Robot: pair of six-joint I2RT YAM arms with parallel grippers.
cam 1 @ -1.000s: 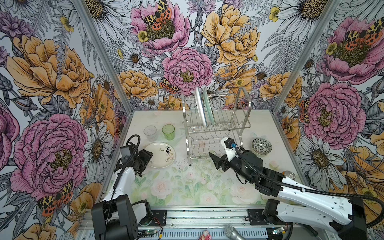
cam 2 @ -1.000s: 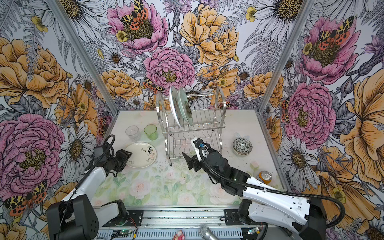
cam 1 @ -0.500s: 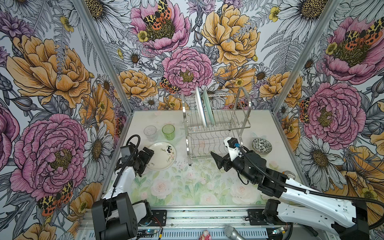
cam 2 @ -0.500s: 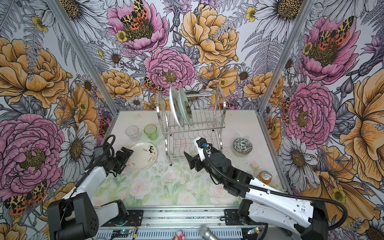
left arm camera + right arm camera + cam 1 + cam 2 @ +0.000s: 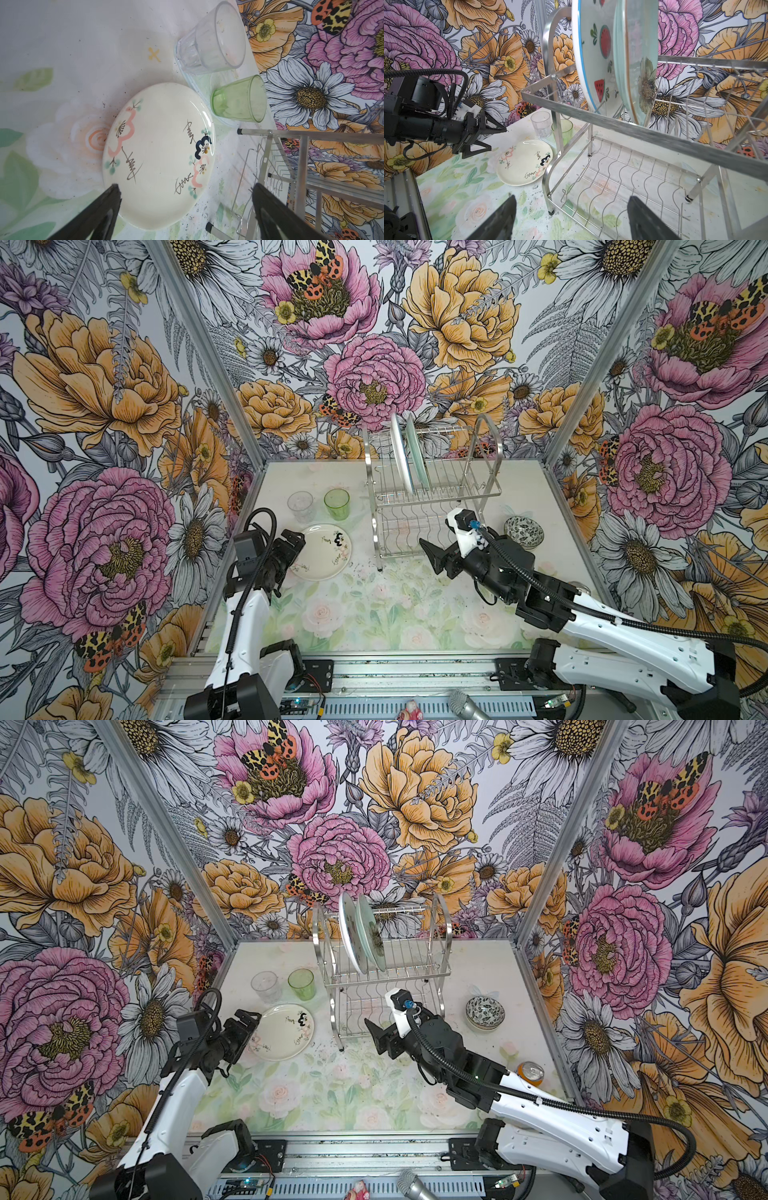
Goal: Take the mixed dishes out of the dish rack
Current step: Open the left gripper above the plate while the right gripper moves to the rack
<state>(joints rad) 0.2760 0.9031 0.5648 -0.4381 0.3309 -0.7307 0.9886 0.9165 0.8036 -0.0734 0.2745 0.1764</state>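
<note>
While left jaws gape beside cream plate (image 5: 326,552), right jaws gape before dish rack (image 5: 465,477)

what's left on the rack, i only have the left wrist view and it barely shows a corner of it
observer: Two plates stand upright up top in the rack: a watermelon plate and an aqua plate.
operator: lower shelf?
observer: The lower shelf is bare wire, nothing on it.
operator: where's the right end effector
observer: The right end effector hangs open in front of the rack, holding nothing.
</note>
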